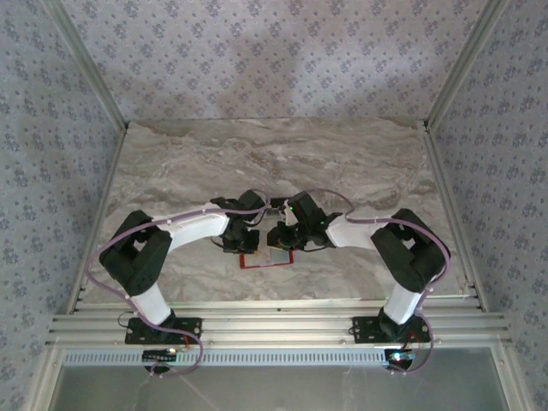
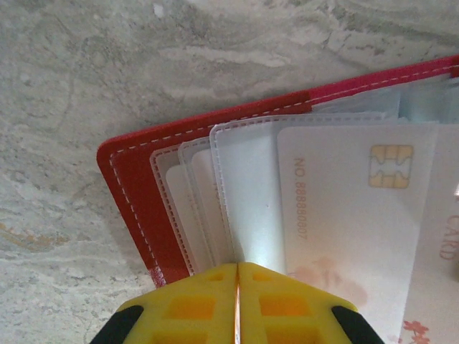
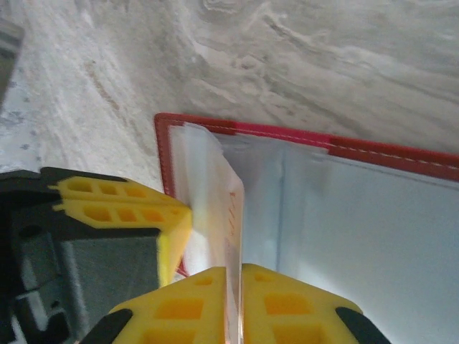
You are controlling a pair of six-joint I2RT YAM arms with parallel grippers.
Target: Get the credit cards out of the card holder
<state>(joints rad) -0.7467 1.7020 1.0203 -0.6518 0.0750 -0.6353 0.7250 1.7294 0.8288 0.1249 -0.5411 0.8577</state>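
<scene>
Near the front edge of the counter (image 1: 214, 163), about midway along it, between the two arms: card holder (image 1: 257, 263), red, opened out and laid flat on the marbled surface. White stitching is noted along its red border. A fan of clear pocket leaves is sewn inside.

Credit cards (image 2: 337, 236), two noted, both pale:
- Chip card (image 2: 358, 179): lying flat in the holder, overlapping the clear leaves. A gold chip and a printed number are seen on its face.
- Red-lettered card (image 3: 231, 208): thin, stood on edge above the holder's left half and slightly tilted. Whether it is fully free of its pocket cannot be told.

Left pincer (image 2: 237, 269): yellow fingertips brought together at the holder's left edge. The edge of a clear pocket leaf (image 2: 244, 208) is seen running into the seam between them and is held there. In the right wrist view this pincer is seen just beside the upright card, at the holder's left edge.

Right pincer (image 3: 240, 271): yellow fingertips around the upper edge of the red-lettered card, which is between them and runs down from there towards the holder.

Both pincers are placed close together over the holder, near its left half.
</scene>
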